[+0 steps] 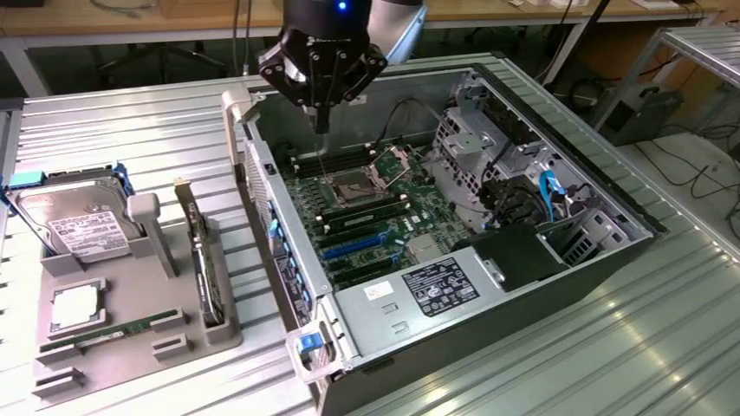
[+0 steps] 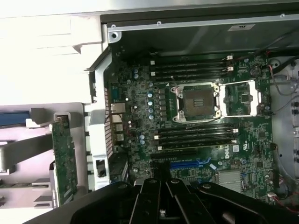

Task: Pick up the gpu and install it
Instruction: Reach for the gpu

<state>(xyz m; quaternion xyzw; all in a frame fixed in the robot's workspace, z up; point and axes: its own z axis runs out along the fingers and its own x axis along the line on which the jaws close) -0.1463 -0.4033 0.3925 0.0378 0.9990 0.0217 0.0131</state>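
Gpu upright in tray slot, closed fingers above open computer case

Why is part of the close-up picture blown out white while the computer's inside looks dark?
Wrist view: the table outside the case glares to near white, while the motherboard sits shaded by the case walls. Exterior view: the table shows softer bright streaks.

I make out white lettering on the motherboard, just beside the blue slot; it looks like the Dell brand. The hard drive, near the counter's edge at the exterior view's left, carries a white label with print too small to read. The power supply's black label is also illegible.
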